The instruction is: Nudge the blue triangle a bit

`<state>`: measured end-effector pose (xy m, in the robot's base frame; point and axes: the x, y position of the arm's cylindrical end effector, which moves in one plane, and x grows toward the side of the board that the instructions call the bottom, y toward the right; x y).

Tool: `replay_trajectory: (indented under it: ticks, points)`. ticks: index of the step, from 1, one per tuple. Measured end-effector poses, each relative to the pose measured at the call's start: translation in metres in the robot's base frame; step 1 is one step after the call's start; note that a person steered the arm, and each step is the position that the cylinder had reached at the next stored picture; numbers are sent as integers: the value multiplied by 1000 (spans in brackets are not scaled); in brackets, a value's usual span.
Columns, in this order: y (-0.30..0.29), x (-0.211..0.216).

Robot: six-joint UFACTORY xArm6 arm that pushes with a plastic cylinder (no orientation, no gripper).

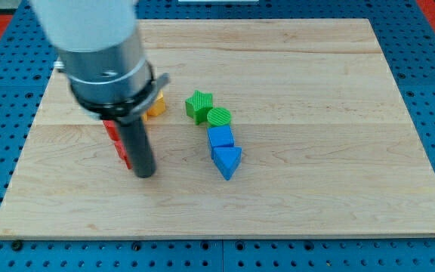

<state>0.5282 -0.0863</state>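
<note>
Blue pegboard [429, 113] surrounds a pale wooden board [316, 113] that fills most of the view. On the board I count two blue blocks, two green blocks, two red blocks and two orange or yellow blocks, eight in all. The blue triangle [227, 161] lies near the middle, with the blue cube [220, 137] touching it on its upper side. Above that sits the green round block [219, 117], and the green star [198, 105] is just beside it toward the view's upper left, so these four form a short slanting chain. The two red blocks [116, 142], end to end, are partly hidden behind my rod. The orange blocks peek out beside my housing; their shapes I cannot make out. My tip [145, 174] rests on the wood, holding nothing, just beside the lower red block and well to the view's left of the blue triangle, apart from it.
</note>
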Motion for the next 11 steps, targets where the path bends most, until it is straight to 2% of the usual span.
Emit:
replay_trajectory:
  ticks: [2,3,4,5,7,9,11]
  points:
    - [-31,-32]
    - [-7,-27]
    - [50,19]
    - [69,53]
    - [100,21]
    - [93,14]
    - [147,58]
